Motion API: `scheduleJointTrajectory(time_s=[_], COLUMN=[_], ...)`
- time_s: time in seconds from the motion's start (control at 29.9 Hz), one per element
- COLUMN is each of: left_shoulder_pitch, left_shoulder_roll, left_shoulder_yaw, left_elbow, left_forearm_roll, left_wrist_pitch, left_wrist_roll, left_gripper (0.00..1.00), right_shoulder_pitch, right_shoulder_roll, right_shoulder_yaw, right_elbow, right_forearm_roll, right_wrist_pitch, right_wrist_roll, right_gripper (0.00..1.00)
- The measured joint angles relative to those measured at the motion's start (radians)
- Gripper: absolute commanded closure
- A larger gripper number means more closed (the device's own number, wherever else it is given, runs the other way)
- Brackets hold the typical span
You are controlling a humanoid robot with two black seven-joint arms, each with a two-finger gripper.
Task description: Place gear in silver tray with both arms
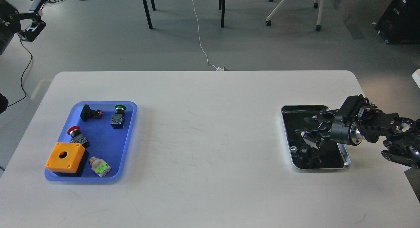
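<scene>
- Head view puts the silver tray (346, 159) at the right of the frame, a little below mid-height, with its long axis running from upper frame to lower frame.
- Right gripper (306, 134) comes in from the right edge and hangs over the tray's middle, pointing toward frame left; its two fingers stand apart, and I see nothing held between them.
- Against the tray's dark mirror bottom, fingers and their reflection blur together, so I cannot tell whether any part already lies inside.
- Left gripper (31, 26) sits in the upper left corner of the frame, off the table (210, 123), seen small and dark; whether its fingers are apart or together cannot be told.
- Remaining gear lies in the blue tray (129, 136) at lower left: a black switch (90, 113), a green-capped button (118, 116), a red-capped button (76, 134), an orange box (64, 157) with a round hole, and a small unit with a green face (100, 167).
- That relation decides the coming move: the gear lies well apart from the silver tray, across the whole bare middle of the table, and the left arm looks the nearer one to it.
- Nothing stands between the two trays; the orange box crowds the red-capped button and the green-faced unit, which may hamper a grasp there.
</scene>
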Motion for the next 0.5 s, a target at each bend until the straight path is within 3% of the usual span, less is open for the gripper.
scheduleJointTrajectory(time_s=[0.3,0.5], left_shoulder_pitch=[-0.011,-0.015], left_shoulder_roll=[-0.004,-0.066], left_shoulder_yaw=[-0.003,-0.014], left_elbow=[0.008,0.059], left_forearm_roll=[0.0,-0.001], left_wrist_pitch=[0.003,0.011], left_wrist_roll=[0.0,-0.007], left_gripper=[0.02,0.02], right_shoulder_pitch=[0.006,-0.028], right_shoulder_roll=[-0.128,-0.127], right_shoulder_yaw=[0.487,0.696], right_elbow=[0.007,0.003], right_forearm_roll=[0.023,0.206], right_wrist_pitch=[-0.003,-0.003], right_wrist_roll=[0.0,0.0], right_gripper=[0.02,0.02])
